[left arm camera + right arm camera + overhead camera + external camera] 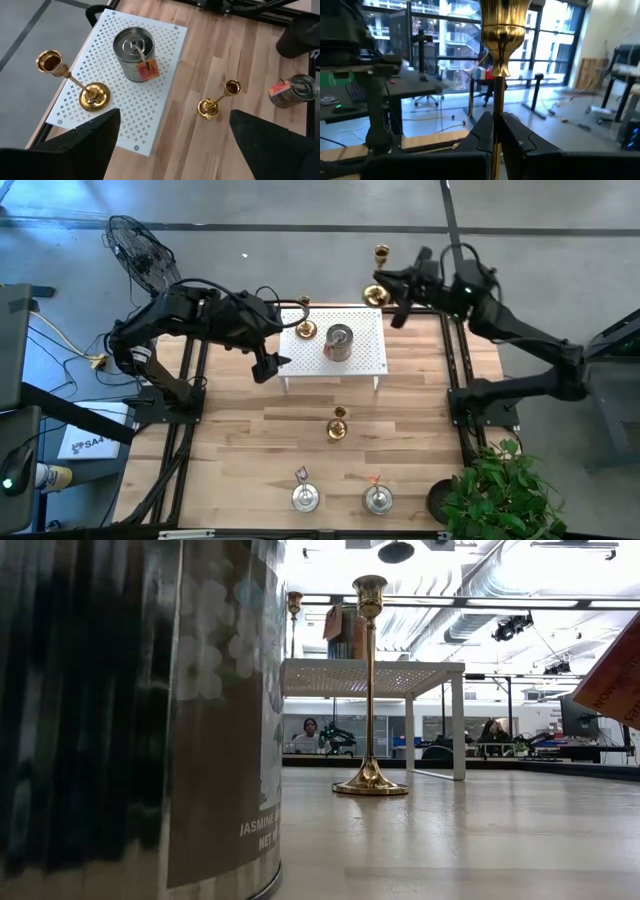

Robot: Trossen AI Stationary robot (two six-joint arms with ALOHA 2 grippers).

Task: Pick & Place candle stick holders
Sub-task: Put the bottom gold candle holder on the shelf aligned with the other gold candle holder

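Note:
My right gripper (388, 288) is shut on a gold candle stick holder (380, 272) beyond the table's far edge, by the far right corner of the white rack (365, 360). On the rack stand another gold holder (305, 320) and a squat silvery tin (340, 343). A third gold holder (337, 425) stands on its round base mid-table, and two silvery tins (305, 498) (377, 498) sit near the front edge. My left gripper (270, 365) hovers open left of the rack, holding nothing. My right gripper pinches the gold holder's slim stem (496, 112) between its two fingers (482, 135), below the cup (502, 20). The fingers reach in about level from the table's right side and lie across the stem. The holder stands roughly upright, lifted clear; its base is hidden in the wrist view.
A potted plant (500, 490) stands at the table's near right corner and a fan (140, 250) off its far left. In the low view, one silvery tin (140, 720) fills the left of the picture. Bare wood lies between the rack and the front tins.

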